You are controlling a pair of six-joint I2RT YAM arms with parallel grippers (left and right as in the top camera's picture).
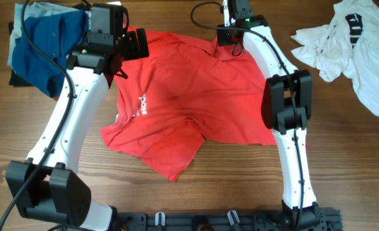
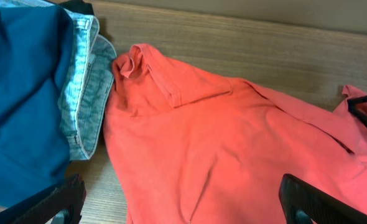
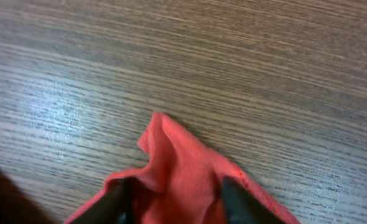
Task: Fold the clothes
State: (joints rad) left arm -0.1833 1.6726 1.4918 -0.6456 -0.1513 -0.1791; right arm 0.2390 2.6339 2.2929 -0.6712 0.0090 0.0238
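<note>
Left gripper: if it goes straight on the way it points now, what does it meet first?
Probably the red T-shirt, spread directly ahead of it; the blue garment lies off to the side. Depth is unclear.

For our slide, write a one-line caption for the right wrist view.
Right gripper straddles a bunched corner of the red T-shirt on the wooden table.
</note>
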